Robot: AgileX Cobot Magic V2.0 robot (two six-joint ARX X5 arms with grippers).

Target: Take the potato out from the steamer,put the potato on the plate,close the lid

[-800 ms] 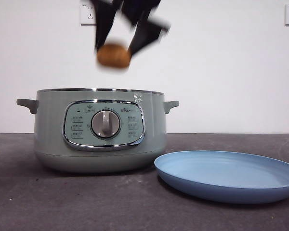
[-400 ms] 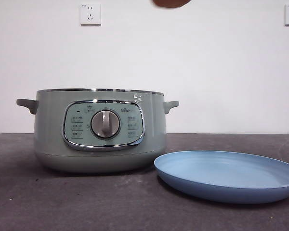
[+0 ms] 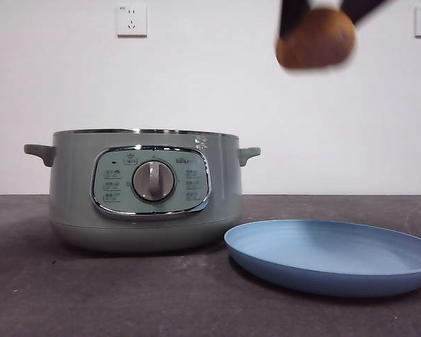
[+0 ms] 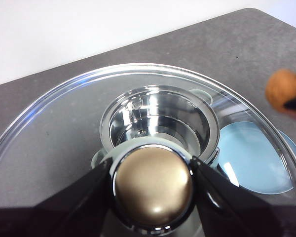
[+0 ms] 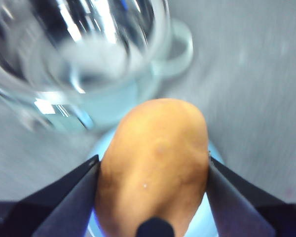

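The right gripper (image 5: pixel 153 197) has its jaws closed on the sides of the potato (image 3: pixel 316 39), an oval, smooth orange-brown one, held high in the air above the light-blue plate (image 3: pixel 337 277) and clear of it. The steamer (image 3: pixel 144 189), pale sage-green with a silver dial, stands open on the dark table (image 3: pixel 91 295) beside the plate. The left gripper (image 4: pixel 153 185) clamps the knob of the glass lid (image 4: pixel 54 123), held aloft over the steamer
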